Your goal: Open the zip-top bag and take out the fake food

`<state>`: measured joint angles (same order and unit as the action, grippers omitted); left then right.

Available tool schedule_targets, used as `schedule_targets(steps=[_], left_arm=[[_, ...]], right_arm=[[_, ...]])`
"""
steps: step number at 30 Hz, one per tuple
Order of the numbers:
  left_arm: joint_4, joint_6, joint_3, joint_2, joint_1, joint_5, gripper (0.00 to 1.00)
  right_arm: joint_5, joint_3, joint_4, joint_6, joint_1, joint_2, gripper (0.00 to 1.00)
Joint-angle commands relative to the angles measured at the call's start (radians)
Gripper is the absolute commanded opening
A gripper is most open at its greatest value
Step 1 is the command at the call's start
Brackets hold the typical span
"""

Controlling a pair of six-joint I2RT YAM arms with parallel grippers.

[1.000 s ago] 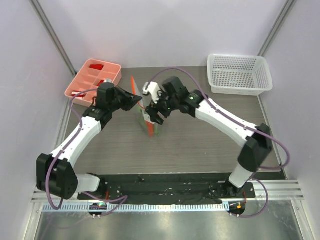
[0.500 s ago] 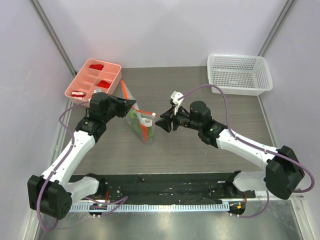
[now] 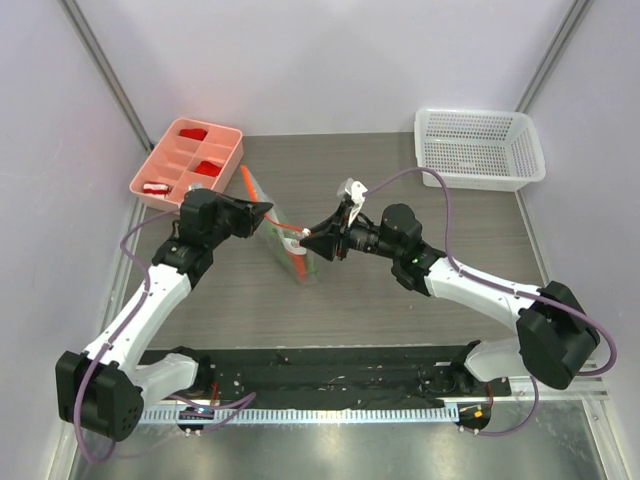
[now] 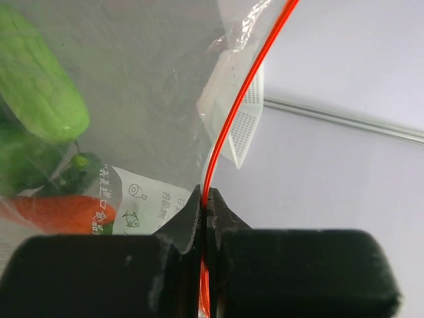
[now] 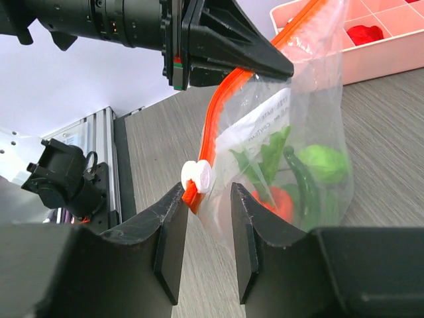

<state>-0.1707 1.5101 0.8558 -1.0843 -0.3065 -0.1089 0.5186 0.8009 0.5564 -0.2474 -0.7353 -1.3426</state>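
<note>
The clear zip-top bag [image 3: 287, 247] hangs just over the table between both arms, its orange-red zip strip [image 4: 232, 112] pinched in my shut left gripper [image 4: 206, 199]. The fake food shows through the plastic: a light green piece [image 4: 40, 86], an orange-red piece [image 5: 281, 202], a dark green chili [image 5: 301, 182] and a green pepper [image 5: 321, 162]. My right gripper [image 5: 207, 199] is open at the strip's lower end. The white slider [image 5: 197, 177] sits just ahead of the gap, close to the left finger, and bag plastic lies between the tips.
A pink compartment tray [image 3: 187, 165] with small red blocks stands at the back left, right behind the left gripper [image 3: 262, 210]. A white mesh basket [image 3: 478, 148] is at the back right. The arm bases and a black rail run along the near edge.
The right gripper left the bag's top, swung out to the right, then came in to the slider with its jaws narrowing. The left arm drew the bag leftward, still gripping the strip.
</note>
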Motion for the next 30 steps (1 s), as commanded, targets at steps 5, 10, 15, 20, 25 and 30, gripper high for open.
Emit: schedule_targets(steps=[5, 10, 15, 20, 25, 30], left_arm=[[0.096, 0.042, -0.006, 0.038, 0.001, -0.038, 0.00], [0.123, 0.056, -0.011, 0.044, 0.001, -0.044, 0.00], [0.135, 0.067, -0.012, 0.041, 0.001, -0.063, 0.00], [0.139, -0.023, -0.035, 0.057, 0.000, -0.072, 0.09], [-0.091, -0.379, 0.018, 0.145, 0.000, -0.023, 0.55], [-0.115, -0.753, 0.048, 0.251, 0.000, -0.061, 0.40]], right_arm=[[0.017, -0.026, 0.103, -0.021, 0.004, -0.012, 0.38], [0.028, -0.035, 0.126, -0.041, 0.004, -0.038, 0.36], [-0.011, -0.029, 0.160, -0.064, 0.002, -0.049, 0.19], [-0.042, -0.017, 0.157, -0.049, 0.004, -0.061, 0.01], [-0.058, 0.079, -0.106, 0.117, 0.010, -0.050, 0.01], [-0.020, 0.132, -0.282, 0.230, 0.025, -0.041, 0.01]])
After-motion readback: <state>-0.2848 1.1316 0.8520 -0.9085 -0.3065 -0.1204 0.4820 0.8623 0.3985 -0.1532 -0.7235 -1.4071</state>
